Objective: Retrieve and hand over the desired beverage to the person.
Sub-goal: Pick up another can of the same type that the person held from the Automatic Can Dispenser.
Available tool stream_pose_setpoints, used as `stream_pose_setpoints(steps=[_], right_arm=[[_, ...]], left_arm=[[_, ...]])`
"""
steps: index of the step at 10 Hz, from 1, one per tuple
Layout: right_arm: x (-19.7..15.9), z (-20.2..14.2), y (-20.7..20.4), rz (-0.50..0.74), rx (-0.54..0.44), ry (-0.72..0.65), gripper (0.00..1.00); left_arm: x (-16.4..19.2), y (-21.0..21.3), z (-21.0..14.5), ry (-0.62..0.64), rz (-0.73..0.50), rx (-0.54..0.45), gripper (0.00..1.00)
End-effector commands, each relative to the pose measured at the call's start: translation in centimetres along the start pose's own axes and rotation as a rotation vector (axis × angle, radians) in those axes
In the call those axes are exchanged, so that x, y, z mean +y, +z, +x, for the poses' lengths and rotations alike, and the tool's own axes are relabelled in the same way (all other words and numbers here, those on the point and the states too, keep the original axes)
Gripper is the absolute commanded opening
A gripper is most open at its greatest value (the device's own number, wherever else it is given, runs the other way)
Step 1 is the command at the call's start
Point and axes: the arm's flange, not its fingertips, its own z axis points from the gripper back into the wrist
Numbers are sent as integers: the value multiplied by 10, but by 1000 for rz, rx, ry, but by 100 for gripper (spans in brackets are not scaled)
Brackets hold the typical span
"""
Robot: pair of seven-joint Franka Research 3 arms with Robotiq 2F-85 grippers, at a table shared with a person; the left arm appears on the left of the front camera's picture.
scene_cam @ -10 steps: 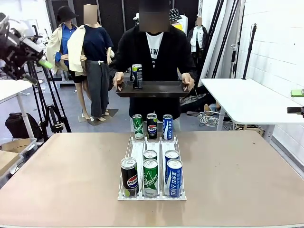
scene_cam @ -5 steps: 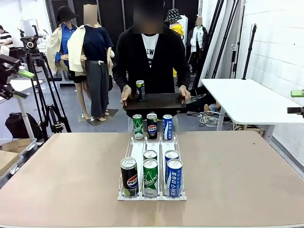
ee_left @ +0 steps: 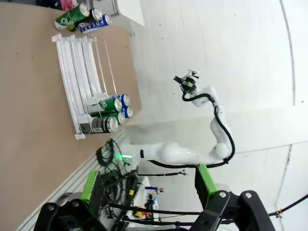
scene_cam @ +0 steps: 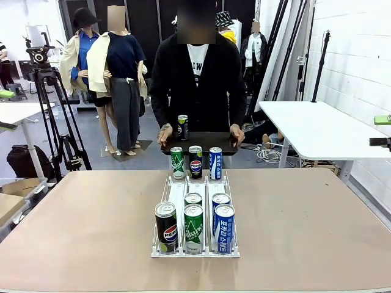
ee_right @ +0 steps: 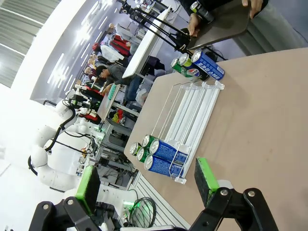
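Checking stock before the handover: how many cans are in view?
9. At the rack's near end: Pepsi can, green can, blue can, with two cans behind. At the far end: three cans. One can stands on the person's tray. None seems hidden.

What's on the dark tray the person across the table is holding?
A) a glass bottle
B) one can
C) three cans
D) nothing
B: a single can stands upright on the tray, which the person holds at both ends.
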Motion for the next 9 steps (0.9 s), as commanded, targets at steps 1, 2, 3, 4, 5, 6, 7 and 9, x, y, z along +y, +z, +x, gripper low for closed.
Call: stream_pose_setpoints(steps=[1,2,3,4,5,6,7,9], right_arm=[[1,-1,-1,14,-5,6,100],[1,-1,-1,14,-5,6,100],[1,-1,-1,14,-5,6,100],[1,-1,-1,14,-5,6,100],[1,-1,-1,14,-5,6,100],[1,-1,-1,14,-5,6,100],[1,-1,-1,14,-5,6,100],[1,-1,-1,14,-5,6,100]], left_arm=[[20,5,8,28,-49,7,100],[32,4,6,45,-53,17,100],[44,2,5,68,-63,23,100],[55,-2,4,93,-72,26,100],[68,-8,5,111,-85,39,100],[76,-10,5,114,-123,43,100],[81,-11,4,123,-175,55,100],[91,-14,3,155,-219,74,100]])
